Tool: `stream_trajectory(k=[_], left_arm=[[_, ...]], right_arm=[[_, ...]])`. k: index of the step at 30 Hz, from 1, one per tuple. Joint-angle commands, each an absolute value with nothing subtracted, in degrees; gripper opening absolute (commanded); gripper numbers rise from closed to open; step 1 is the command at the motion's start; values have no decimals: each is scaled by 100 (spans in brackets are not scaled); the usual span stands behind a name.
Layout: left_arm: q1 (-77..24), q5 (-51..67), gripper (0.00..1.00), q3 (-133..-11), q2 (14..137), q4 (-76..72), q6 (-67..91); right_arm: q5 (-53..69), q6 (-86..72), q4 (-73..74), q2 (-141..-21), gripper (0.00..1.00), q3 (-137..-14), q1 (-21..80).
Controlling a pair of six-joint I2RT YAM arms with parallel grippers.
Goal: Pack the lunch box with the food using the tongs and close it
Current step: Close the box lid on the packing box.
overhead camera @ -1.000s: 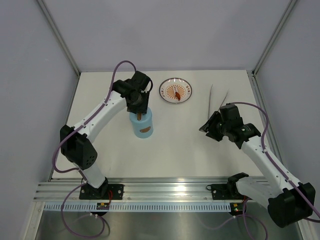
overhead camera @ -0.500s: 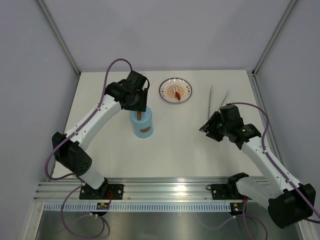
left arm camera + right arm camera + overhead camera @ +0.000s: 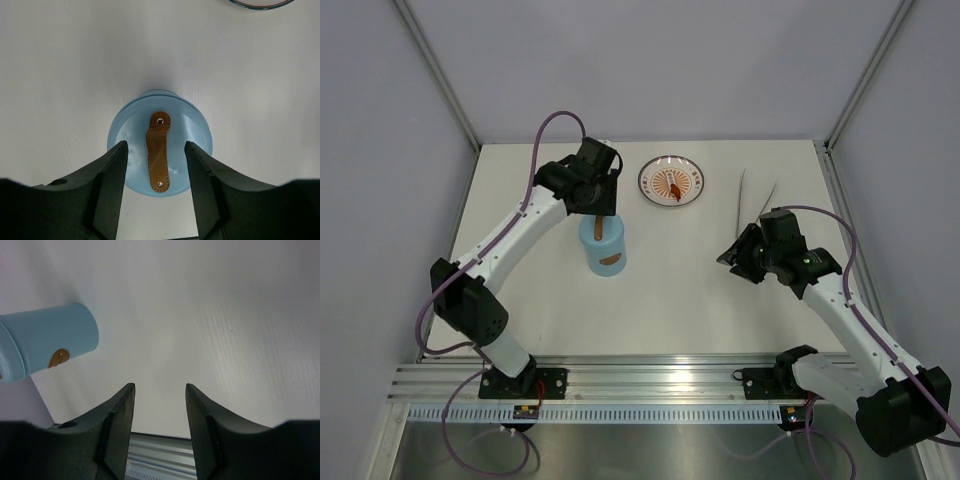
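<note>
**Lunch box.** The light-blue lunch box (image 3: 603,250) stands upright on the counter (image 3: 670,300), left of centre and roughly midway between the near and far edges. Its round blue lid (image 3: 182,130) is seated on top. A brown strap (image 3: 158,150) runs across the lid, and a brown tab shows on the side wall.

**Left pincer.** The left pincer (image 3: 598,205) hangs directly above the lid, pointing down. Its jaws are parted about halfway, one finger (image 3: 112,175) on each side of the strap. It grips nothing.

**Right pincer.** The right pincer (image 3: 735,255) hovers over bare counter on the right side, well apart from the lunch box. Its jaws are parted about halfway and are empty.

**Tongs.** The silver tongs (image 3: 756,200) lie flat on the counter toward the far right corner, just beyond the right pincer, in a narrow V.

**Plate and food.** A round red-rimmed plate (image 3: 645,183) sits near the far edge, between the lunch box and the tongs. A red-orange food piece (image 3: 673,185) lies at its centre.
</note>
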State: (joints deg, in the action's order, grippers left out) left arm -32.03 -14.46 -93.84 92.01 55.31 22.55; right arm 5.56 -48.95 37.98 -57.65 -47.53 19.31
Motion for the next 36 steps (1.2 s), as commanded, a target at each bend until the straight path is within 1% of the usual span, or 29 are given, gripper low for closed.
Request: stream_trajectory(k=[1,7,16,22,26,29,30,33,36], left_arm=[[-3226,-1600,53,-9352,9631,5256,2338],[-3243,-1468,50,-9255,10046,5581,2382],[-3252,-1731,49,-10211,9379,5766,2206],[-3261,-1784,50,-10512,9185,5801,2188],[-3261,-1714,50,-10109,9325,5757,2355],[-3261,-1609,50,-9310,9325,5389,2583],[-3261,-1530,49,-8855,9308,5292,2654],[-3269,-1188,48,-8281,9377,5037,2882],[-3269,-1143,45,-8358,9414,5220,2936]], right_arm=[[615,-4931,3647,-5695,52,-4729,1881],[589,-4939,3700,-5625,52,-4764,1881],[633,-4939,3683,-5616,52,-4781,1881],[624,-4939,3683,-5616,52,-4808,1881],[659,-4940,3647,-5669,52,-4799,1881],[659,-4922,3656,-5678,52,-4799,1881],[650,-4922,3665,-5669,52,-4799,1890],[633,-4913,3683,-5643,52,-4773,1881],[650,-4887,3718,-5651,52,-4799,1890]])
